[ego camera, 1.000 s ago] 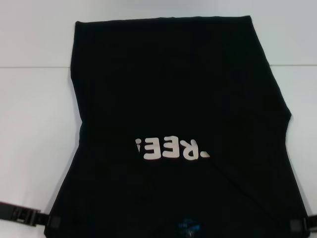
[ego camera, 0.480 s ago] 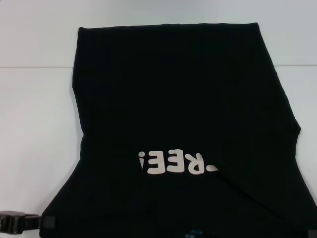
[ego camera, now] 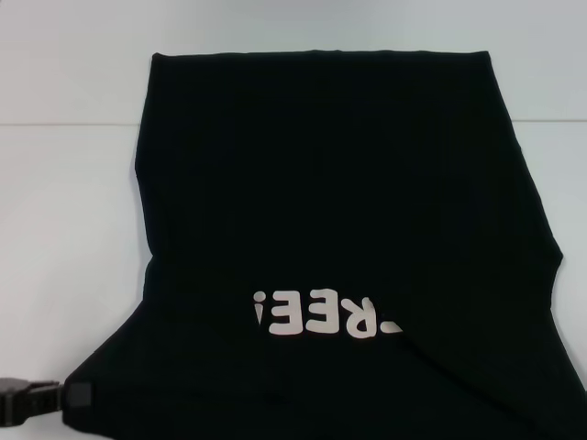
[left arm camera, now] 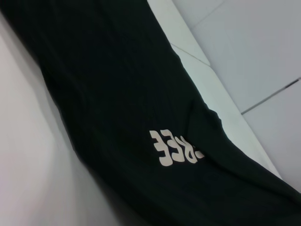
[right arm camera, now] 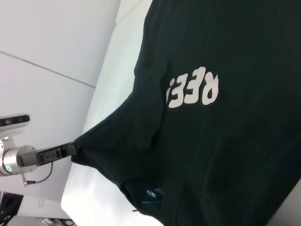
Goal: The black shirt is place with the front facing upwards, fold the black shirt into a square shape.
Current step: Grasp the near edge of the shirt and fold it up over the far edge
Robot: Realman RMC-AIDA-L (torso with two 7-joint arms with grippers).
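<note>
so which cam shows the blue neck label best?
Right wrist view: the blue neck label is visible there, at the near edge of the black shirt, past the left gripper pinching a corner. Head view and left wrist view show the "FREE!" letters but no label.

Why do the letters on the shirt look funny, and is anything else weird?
The pale letters on the black shirt read upside down because its neck end lies nearest the robot. A fold hides part of the word. The left gripper pinches a near corner, pulling the cloth taut and lopsided. Nothing looks torn.
</note>
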